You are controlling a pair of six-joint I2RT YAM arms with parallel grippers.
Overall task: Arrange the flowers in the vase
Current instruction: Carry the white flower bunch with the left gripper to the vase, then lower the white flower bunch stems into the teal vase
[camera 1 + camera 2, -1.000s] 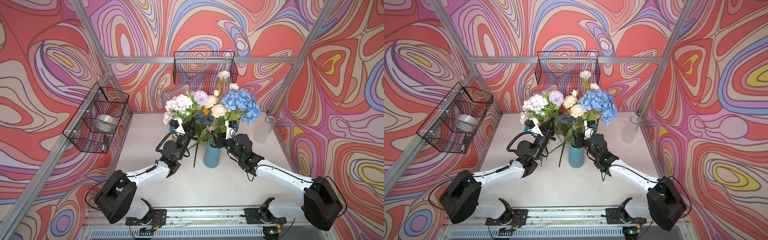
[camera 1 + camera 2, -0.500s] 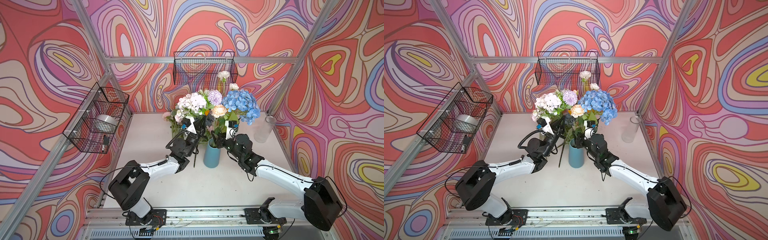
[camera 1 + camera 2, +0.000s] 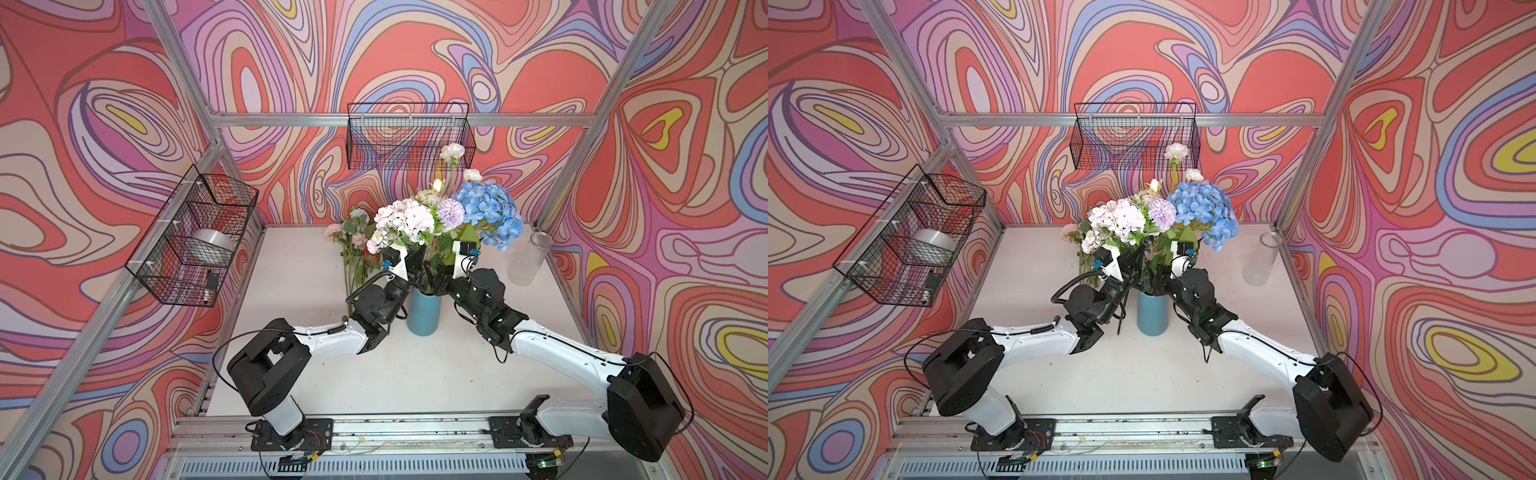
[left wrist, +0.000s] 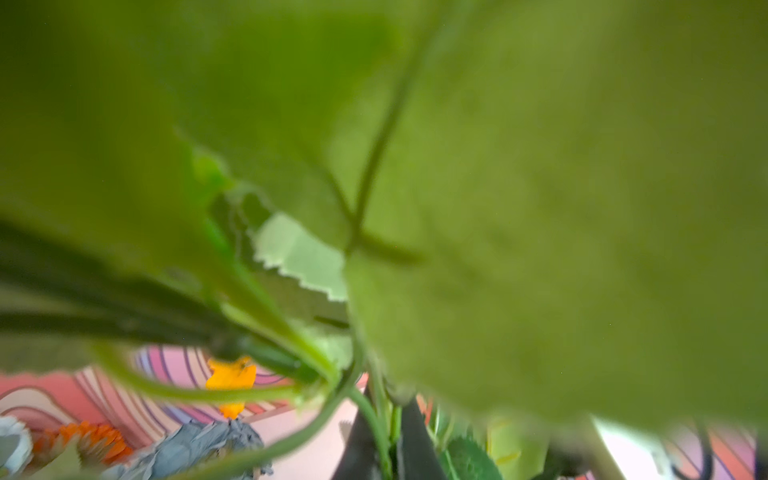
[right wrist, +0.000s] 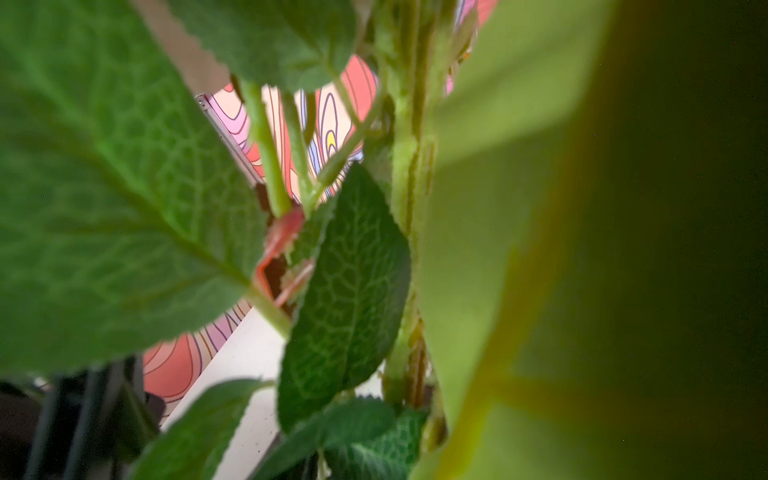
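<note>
A blue vase [image 3: 424,311] [image 3: 1152,316] stands mid-table with flowers in it, among them a big blue hydrangea [image 3: 490,212] [image 3: 1204,208]. My left gripper [image 3: 415,266] [image 4: 386,449] is shut on green stems [image 4: 384,432] of a white-pink and lilac bunch [image 3: 405,218] [image 3: 1121,216], held just above the vase mouth. My right gripper [image 3: 442,276] [image 3: 1169,278] sits among the stems at the vase's right side. Leaves cover its jaws in its wrist view. More pink flowers [image 3: 353,245] lie on the table behind the left arm.
A clear glass vase [image 3: 528,259] [image 3: 1262,259] stands at the back right corner. One wire basket [image 3: 195,237] hangs on the left wall with a metal bowl inside, and another wire basket [image 3: 409,137] hangs on the back wall. Bare white tabletop [image 3: 415,374] lies in front of the vase.
My left arm has swung right, carrying the white-pink bunch from left of the vase to over its mouth. The right arm has stayed by the vase.
</note>
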